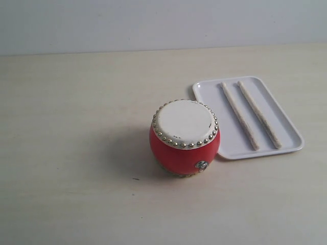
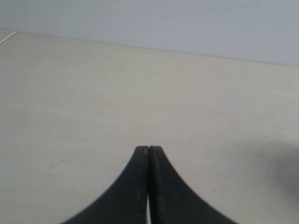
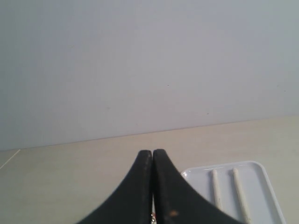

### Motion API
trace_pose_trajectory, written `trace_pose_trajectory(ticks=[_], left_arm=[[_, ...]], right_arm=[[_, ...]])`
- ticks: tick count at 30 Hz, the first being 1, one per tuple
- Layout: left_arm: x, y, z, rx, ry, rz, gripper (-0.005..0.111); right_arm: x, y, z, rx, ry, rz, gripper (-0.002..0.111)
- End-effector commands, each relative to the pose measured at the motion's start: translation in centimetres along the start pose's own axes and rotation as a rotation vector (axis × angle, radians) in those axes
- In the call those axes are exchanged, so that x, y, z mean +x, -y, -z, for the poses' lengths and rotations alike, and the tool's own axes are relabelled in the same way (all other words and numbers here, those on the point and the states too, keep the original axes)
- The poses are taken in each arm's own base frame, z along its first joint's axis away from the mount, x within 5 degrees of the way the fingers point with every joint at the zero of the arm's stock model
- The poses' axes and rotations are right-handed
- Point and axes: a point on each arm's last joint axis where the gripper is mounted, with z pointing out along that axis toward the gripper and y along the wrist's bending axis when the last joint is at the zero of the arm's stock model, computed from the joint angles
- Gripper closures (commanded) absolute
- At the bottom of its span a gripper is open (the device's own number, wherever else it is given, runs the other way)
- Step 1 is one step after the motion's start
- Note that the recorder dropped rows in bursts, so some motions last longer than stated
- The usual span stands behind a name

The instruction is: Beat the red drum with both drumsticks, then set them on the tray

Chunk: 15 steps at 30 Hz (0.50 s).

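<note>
Exterior: both drumsticks [image 1: 240, 116] lie side by side in the tray [image 1: 232, 140], beside the red drum [image 1: 185, 138] on the surface [image 1: 76, 153]; no hands show.

Left wrist: your left hand [image 2: 148, 149] is closed and empty.

Right wrist: your right hand [image 3: 152, 153] is closed and empty, with the tray [image 3: 257, 186] and sticks [image 3: 216, 189] ahead.

The task is either unstarted or finished; I can't tell which. No readable writing.
</note>
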Motion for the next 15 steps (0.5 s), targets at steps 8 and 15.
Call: trace_pose_trajectory(ticks=[8, 15], left_arm=[[0.0, 0.0, 0.0, 0.007, 0.007, 0.000, 0.107], [0.0, 0.0, 0.0, 0.007, 0.007, 0.000, 0.107]], right_arm=[[0.1, 0.1, 0.0, 0.002, -0.001, 0.004, 0.108], [0.4, 1.1, 0.7, 0.114, 0.005, 0.312, 0.108]])
